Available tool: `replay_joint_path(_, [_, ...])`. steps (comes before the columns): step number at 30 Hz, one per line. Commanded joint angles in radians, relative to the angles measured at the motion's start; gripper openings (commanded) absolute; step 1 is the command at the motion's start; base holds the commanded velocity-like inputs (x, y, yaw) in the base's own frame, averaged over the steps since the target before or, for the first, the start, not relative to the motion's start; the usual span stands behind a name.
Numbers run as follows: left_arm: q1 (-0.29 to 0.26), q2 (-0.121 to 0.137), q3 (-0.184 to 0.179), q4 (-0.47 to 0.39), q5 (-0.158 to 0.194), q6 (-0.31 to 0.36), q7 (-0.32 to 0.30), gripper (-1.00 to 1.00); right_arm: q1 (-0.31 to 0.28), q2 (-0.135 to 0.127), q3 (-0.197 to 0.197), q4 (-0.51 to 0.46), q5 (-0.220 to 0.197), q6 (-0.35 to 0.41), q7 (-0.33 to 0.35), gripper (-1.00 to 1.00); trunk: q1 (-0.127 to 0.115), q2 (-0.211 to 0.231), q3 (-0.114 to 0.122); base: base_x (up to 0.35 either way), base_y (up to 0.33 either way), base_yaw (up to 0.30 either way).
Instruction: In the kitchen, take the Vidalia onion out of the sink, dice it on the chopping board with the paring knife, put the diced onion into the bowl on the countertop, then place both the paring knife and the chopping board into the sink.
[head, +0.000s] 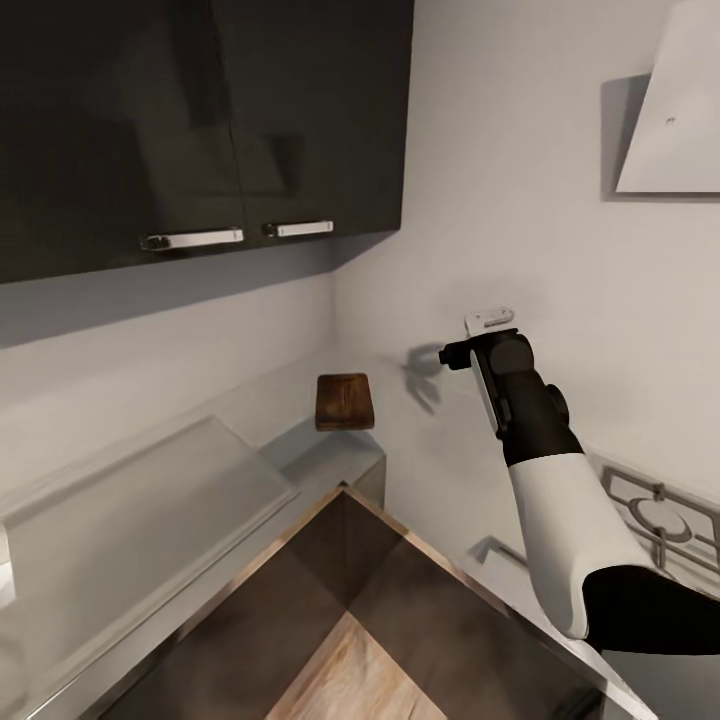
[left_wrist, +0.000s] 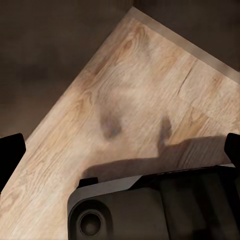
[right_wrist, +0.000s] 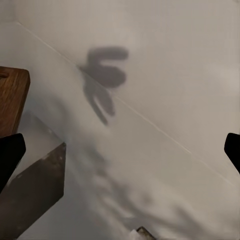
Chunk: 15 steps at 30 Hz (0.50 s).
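Viewed from the head camera: dark wall cabinets (head: 200, 120) with two steel bar handles mounted high over a pale wall corner, with a glossy grey countertop (head: 130, 520) running along the wall below and toward the corner. Wood-plank floor (head: 350, 640) visible between the counter runs, shown again as pale oak grain in the left wrist view (left_wrist: 125, 100). Part of a white angled hood (head: 675, 100) noted on the wall at upper right, and a grey hob grate (head: 660, 515) at the right edge. Right arm (head: 560, 520) raised and extended forward toward the corner wall, white forearm rising from a black elbow section, black wrist bent so that the right gripper (head: 447, 354) points at the wall, casting a forked shadow there. Right gripper jaws spread wide, the two dark fingertips (right_wrist: 11, 152) sitting at opposite edges of the right wrist view, nothing held between them. Left gripper (left_wrist: 120, 150) aimed down at the floor, fingers likewise wide apart and empty, a dark rounded housing, possibly the robot's base, beneath it. Chopping board (head: 345, 401) at the far end of the countertop near the corner, apart from both grippers; its brown edge also caught in the right wrist view (right_wrist: 12, 100).
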<state>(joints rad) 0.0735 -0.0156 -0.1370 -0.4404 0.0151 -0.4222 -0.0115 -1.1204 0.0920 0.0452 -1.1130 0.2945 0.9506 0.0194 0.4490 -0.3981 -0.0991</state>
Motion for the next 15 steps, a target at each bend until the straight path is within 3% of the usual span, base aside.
replay_joint_path(1, [0.0,0.0,-0.001,-0.001,0.001,-0.001,-0.001,1.0,-0.001,0.0,0.001,-0.001,0.005,0.005,0.002,1.0,0.001,-0.002,-0.002,0.185,0.0,0.0])
replay_joint_path(15, [0.0,0.0,-0.001,-0.001,0.002,-0.001,-0.001,1.0,-0.001,0.0,0.001,0.001,0.005,0.005,0.002,1.0,0.001,-0.002,-0.002,0.126,0.0,0.0])
